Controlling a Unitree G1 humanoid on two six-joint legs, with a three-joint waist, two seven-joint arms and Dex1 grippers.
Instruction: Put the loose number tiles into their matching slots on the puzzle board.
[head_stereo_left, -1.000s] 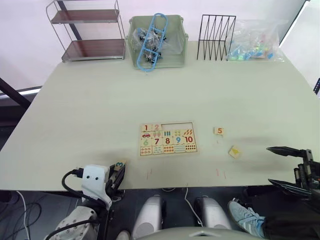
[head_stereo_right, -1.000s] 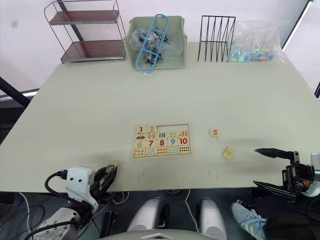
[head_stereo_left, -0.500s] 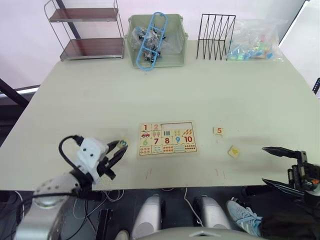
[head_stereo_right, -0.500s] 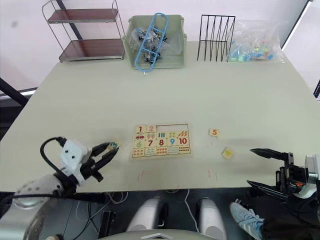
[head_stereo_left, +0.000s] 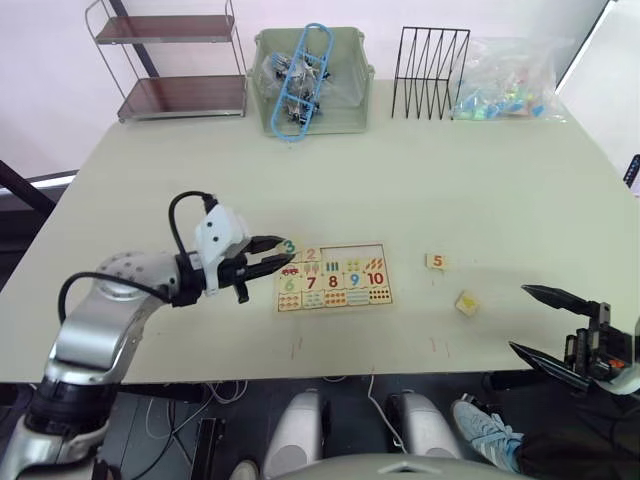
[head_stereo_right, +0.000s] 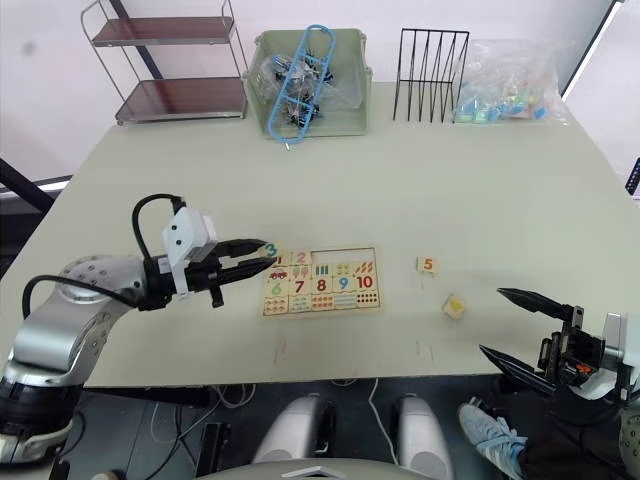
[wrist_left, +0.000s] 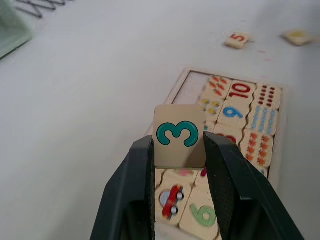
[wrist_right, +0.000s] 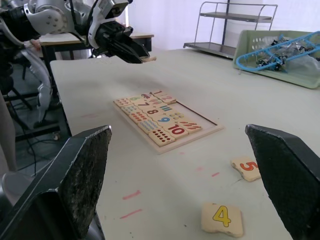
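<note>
Swung in from the table's near edge, left gripper (head_stereo_left: 278, 257), clamped on tile 3 (wrist_left: 179, 135), hovers at board's (head_stereo_left: 333, 276) left end; next, lower it into the empty slot (head_stereo_left: 334, 251) beside 2. Right gripper (head_stereo_right: 522, 325) gapes idle.

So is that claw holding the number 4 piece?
No, the left claw grips the 3 tile, while the 4 tile lies loose on the table beside the 5 tile.
</note>
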